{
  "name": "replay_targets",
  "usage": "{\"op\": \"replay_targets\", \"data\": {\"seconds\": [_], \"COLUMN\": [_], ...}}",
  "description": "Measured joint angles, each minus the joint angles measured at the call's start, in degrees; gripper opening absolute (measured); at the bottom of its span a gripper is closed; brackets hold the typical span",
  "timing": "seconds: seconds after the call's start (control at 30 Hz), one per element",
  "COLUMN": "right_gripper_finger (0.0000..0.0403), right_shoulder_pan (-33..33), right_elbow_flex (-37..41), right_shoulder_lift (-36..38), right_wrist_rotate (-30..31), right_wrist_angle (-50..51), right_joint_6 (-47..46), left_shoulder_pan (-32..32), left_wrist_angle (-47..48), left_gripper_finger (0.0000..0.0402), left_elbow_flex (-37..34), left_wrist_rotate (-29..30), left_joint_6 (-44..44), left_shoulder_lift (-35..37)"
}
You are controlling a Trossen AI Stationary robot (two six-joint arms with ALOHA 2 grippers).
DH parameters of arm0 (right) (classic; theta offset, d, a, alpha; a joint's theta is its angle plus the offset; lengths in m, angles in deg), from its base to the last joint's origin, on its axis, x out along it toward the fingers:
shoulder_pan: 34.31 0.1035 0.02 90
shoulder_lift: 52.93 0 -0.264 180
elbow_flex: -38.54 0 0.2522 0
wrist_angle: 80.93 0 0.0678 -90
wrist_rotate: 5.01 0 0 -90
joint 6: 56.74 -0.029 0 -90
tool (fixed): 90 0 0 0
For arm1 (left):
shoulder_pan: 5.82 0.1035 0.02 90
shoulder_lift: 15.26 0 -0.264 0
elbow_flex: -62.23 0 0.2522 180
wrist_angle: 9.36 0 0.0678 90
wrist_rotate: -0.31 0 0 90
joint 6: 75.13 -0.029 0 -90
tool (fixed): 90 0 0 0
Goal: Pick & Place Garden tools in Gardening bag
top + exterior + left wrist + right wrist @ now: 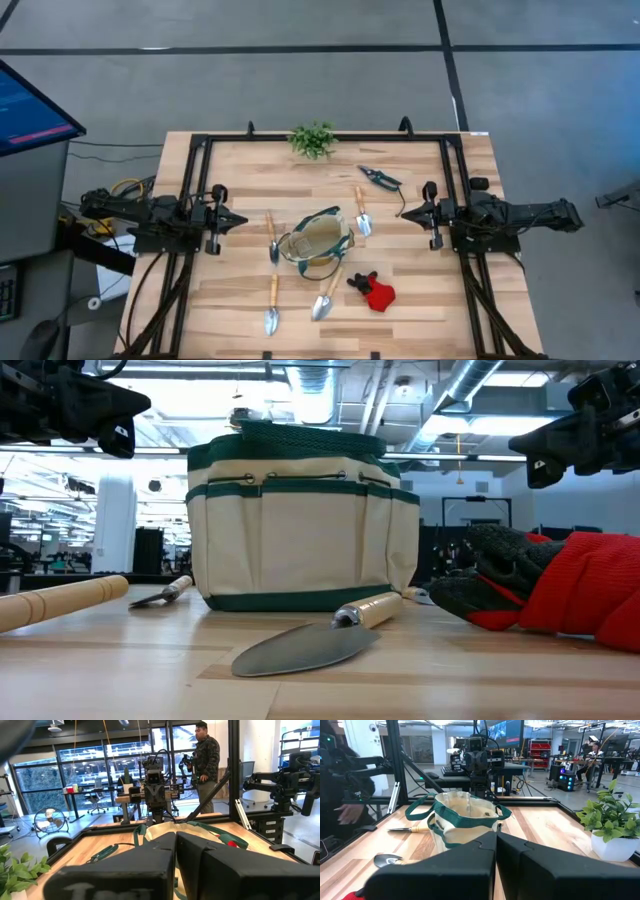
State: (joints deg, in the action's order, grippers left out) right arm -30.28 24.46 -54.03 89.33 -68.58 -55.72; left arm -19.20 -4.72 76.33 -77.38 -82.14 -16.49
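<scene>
Overhead frame, table centre: gardening bag (318, 243), tan with dark green trim, standing upright, mouth open to the camera, loop handles draped over the rim. Nothing visible inside from the wrist views.

Tools lie scattered around it on the wood:
- trowel (273, 240) just left of the bag, blade toward the lower edge.
- second trowel (272, 305) just off the bag's lower-left corner, handle end close to the bag.
- third trowel (327, 295) below the bag, handle end touching or nearly touching the bag's base; in the low view its blade lies flat in the foreground.
- fourth trowel (362, 213) just upper right of the bag.
- pruning shears (380, 178) farther to the upper right, near the table's top edge.
- red-and-black item (373, 291) lower right of the bag, slightly apart from it.

Leafy plant (313, 140) at top centre of the table.

Left gripper (240, 220) at frame left, above the table, fingers clenched together, holding nothing. Right gripper (403, 213) at frame right, likewise clenched and empty. Both point inward toward the bag.

A person stands beyond the table in the left wrist view.
</scene>
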Motion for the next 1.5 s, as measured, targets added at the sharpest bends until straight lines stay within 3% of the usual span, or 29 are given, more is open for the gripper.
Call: {"op": "replay_targets", "data": {"seconds": [1.3, 1.5], "right_gripper_finger": [0.0000, 0.0000], "right_shoulder_pan": [0.00, 0.00], "right_elbow_flex": [0.00, 0.00], "right_shoulder_lift": [-0.02, -0.02], "right_wrist_rotate": [-0.02, 0.00], "right_wrist_angle": [0.00, -0.01], "right_joint_6": [-0.02, 0.00], "left_shoulder_pan": [0.00, 0.00], "left_wrist_angle": [-0.03, -0.03], "left_gripper_finger": [0.0002, 0.0002], "left_elbow_flex": [0.02, 0.00], "left_wrist_rotate": [-0.07, -0.04], "left_joint_6": [0.12, 13.53], "left_shoulder_lift": [0.02, 0.02]}}
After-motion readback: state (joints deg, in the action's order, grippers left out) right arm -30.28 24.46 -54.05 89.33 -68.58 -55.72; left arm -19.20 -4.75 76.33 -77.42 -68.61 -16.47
